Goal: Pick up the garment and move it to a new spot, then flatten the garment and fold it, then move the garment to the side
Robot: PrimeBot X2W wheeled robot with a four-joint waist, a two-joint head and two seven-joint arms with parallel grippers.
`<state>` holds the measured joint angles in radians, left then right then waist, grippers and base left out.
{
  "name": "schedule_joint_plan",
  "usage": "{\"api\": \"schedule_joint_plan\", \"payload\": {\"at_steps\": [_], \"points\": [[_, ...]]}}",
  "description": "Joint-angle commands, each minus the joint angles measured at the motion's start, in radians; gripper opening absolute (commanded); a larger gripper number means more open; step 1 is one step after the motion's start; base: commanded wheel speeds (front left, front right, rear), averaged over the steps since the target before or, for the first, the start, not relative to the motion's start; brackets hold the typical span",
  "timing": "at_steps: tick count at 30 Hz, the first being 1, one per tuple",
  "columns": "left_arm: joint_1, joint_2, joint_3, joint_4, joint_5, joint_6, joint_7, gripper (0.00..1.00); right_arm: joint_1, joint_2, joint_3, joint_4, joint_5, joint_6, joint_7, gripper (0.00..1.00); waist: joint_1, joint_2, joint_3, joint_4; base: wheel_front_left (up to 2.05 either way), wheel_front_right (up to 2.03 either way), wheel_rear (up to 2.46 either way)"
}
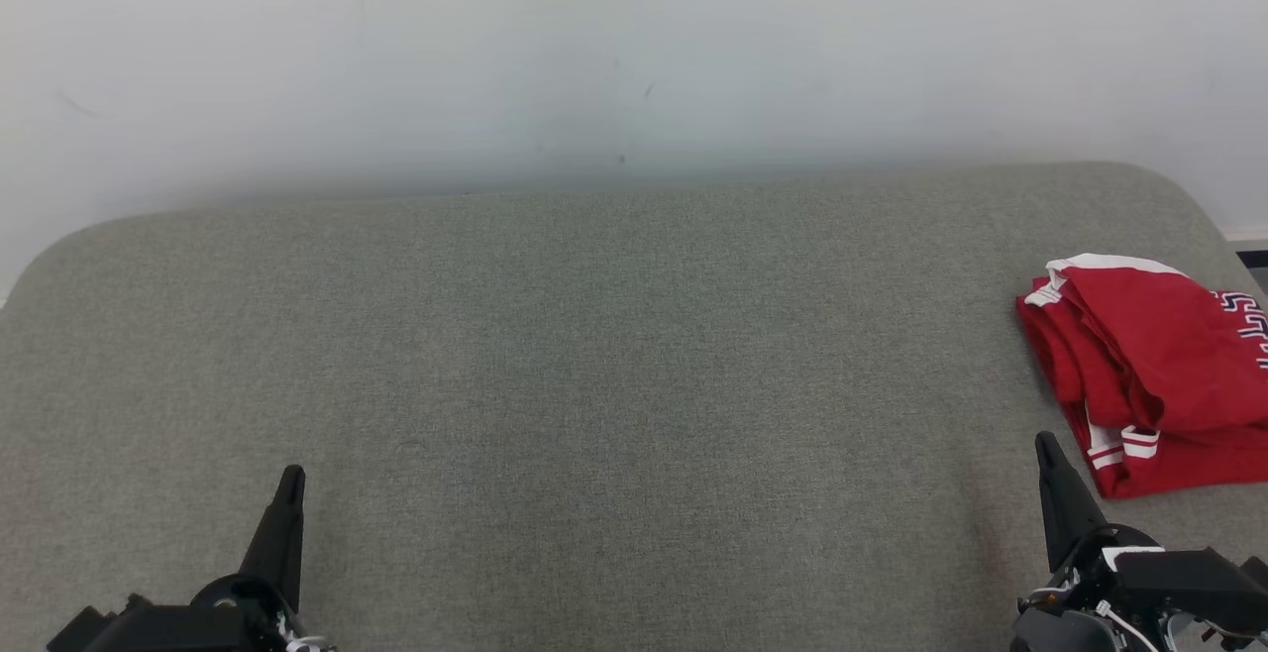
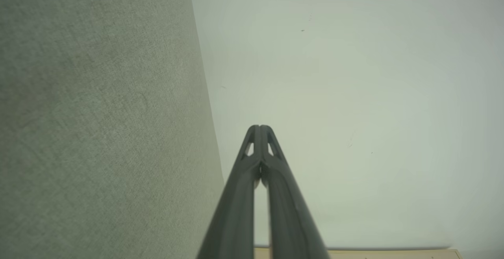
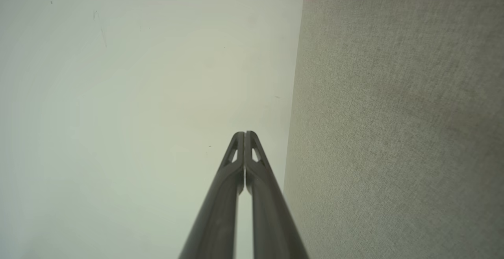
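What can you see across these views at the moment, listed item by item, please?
garment: one, red with white trim and lettering, lying in layers at the right edge of the padded surface, partly cut off by the head view's edge
padded surface: one, grey-green fabric, spanning the head view
wall: one, pale, behind the surface's far edge
left tool: one, dark, lower left of the head view, shut, holding nothing
right tool: one, dark, lower right of the head view, shut, holding nothing, near the garment's near corner
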<state>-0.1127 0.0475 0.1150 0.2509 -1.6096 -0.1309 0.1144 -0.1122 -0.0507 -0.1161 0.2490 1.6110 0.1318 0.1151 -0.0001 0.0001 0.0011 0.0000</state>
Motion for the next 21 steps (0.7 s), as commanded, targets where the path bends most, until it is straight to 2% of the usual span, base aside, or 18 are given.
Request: {"api": "schedule_joint_plan", "payload": {"at_steps": [1,21], "points": [[-0.005,0.005,0.000,-0.003,-0.004,0.000,0.004,0.00,-0.003,0.002,-0.001,-0.002,0.001,-0.002,0.002,0.00,0.0001,-0.0001,0.000,0.000,0.00,0.00,0.00],[-0.005,0.005,0.000,-0.003,-0.004,0.000,0.004,0.00,-0.003,0.002,-0.001,-0.002,0.001,-0.002,0.002,0.00,0.0001,-0.0001,0.000,0.000,0.00,0.00,0.00]]}}
